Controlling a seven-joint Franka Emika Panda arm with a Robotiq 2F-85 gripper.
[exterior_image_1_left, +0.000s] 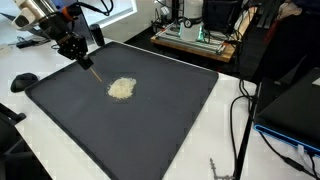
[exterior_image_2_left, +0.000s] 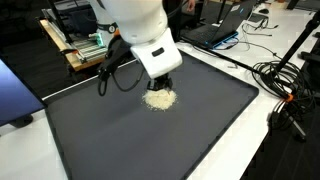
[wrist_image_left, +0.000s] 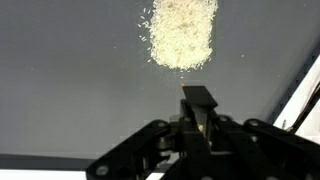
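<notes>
**Pincer (wrist_image_left: 198, 112) clenched on a tan tool (wrist_image_left: 198, 97), heap of grains (wrist_image_left: 180, 35) at twelve o'clock**

White desk (exterior_image_1_left: 228, 135) carries a black mat (exterior_image_1_left: 150, 125) that covers most of it, and the mat lies flat. Loose cables (exterior_image_2_left: 285, 90) trail over the desk at about three o'clock from the mat in an exterior view. A wide swing of the arm could snag them. The heap of grains sits near the mat's middle, straight ahead of the pincer in the wrist view, close to the tool's tip but apart from it. Stray grains (wrist_image_left: 146, 38) ring its edge, so I judge that a fast or deep stroke would scatter more, perhaps off the mat onto the desk. The tool is thin. Pressed too hard into the mat, it could twist or slip in the grip. I cannot tell what kind of tool it is.
</notes>
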